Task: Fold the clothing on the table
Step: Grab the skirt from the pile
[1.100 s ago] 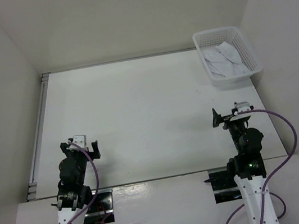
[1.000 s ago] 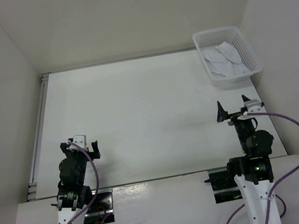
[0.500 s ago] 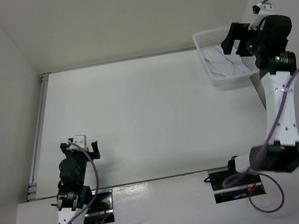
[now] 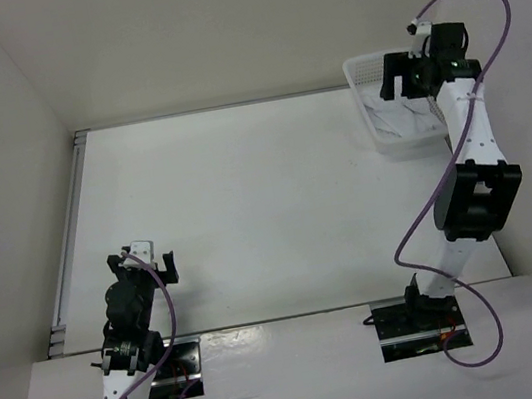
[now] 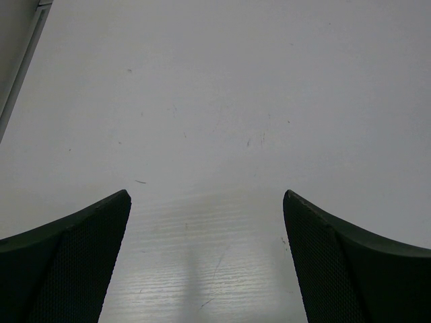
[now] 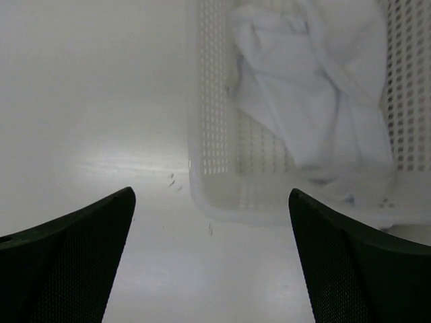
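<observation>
The clothing is a crumpled white garment lying inside the white mesh basket at the far right corner of the table. My right gripper hangs open above the basket's near-left part, with nothing between its fingers. In the right wrist view the clothing fills part of the basket, and the right gripper sits over the basket's near wall. My left gripper is open low over the near-left table; the left wrist view has only bare table ahead of the left gripper.
White walls enclose the table on three sides. A metal rail runs along the table's left edge. The right arm's purple cable loops down from the wrist to its base.
The right arm has swung from the near right edge up and out to the basket, and is still moving over it. Its jaws stayed open. The left arm has not moved.
</observation>
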